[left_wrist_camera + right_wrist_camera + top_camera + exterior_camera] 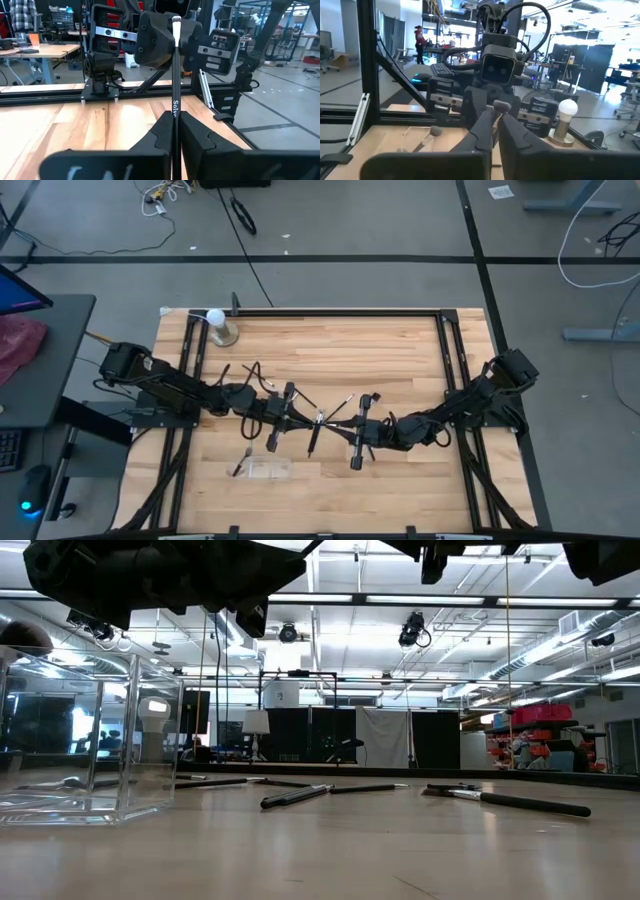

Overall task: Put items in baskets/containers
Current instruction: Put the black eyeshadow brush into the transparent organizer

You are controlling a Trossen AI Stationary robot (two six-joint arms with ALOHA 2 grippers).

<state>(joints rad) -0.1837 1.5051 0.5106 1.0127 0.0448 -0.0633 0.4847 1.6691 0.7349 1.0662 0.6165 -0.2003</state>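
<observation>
Pale striped wood table (400, 360) with black frame, black-handled makeup brushes (313, 435) with silvery ferrules, one brush (175, 90) black with white lettering, clear colourless organizer (268, 471), white ball (215, 317) on metal stand, grey floor (350, 220).

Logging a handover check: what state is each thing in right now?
Left gripper: shut on the thin dark makeup brush.
Right gripper: shut, seemingly on the same brush.
Small clear plastic organizer: upright, open-topped.
Loose dark brushes: lying flat on the table.
White ball on metal stand: upright.
</observation>
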